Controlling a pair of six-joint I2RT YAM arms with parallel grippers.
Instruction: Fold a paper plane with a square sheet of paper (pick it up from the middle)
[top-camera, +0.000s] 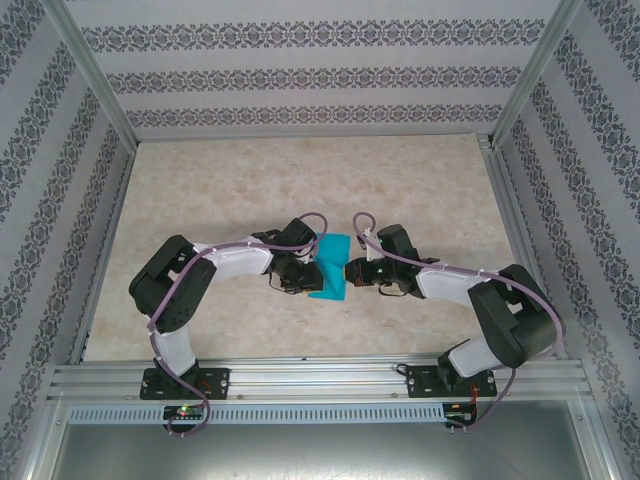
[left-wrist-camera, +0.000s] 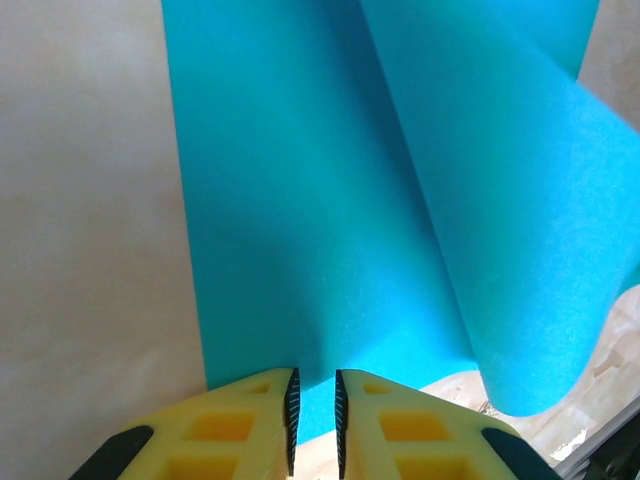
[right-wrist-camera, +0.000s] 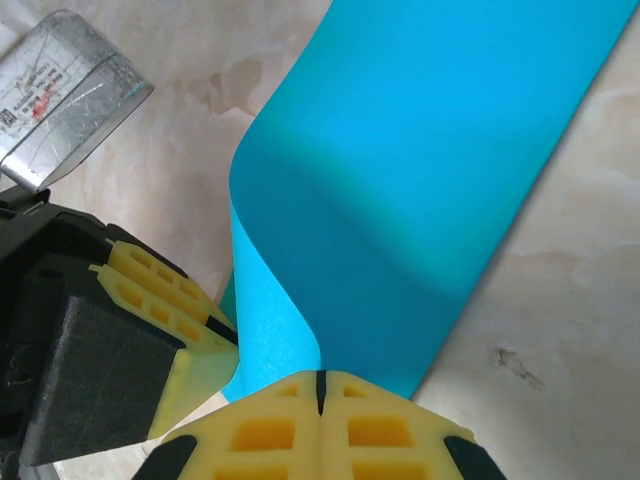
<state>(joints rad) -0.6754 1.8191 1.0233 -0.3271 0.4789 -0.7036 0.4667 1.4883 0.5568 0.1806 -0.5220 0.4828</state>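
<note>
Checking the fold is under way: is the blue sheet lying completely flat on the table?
No: the square sheet of paper bends in a raised curve, its edge pinched in the shut right gripper.

I see the square sheet of paper (left-wrist-camera: 320, 200) as matt, smooth paper; the table (top-camera: 300, 180) looks smooth, faintly glossy; the frame rail (top-camera: 320, 378) at the bottom is brushed metal.

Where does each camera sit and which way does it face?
Top external: above and behind the bases, looking down at the table; left arm and right arm show.
Left wrist: on the left arm, looking along the left gripper at the teal sheet.
Right wrist: looking along the right gripper, shut on the sheet; left gripper's fingers show.
All share the sheet.
</note>
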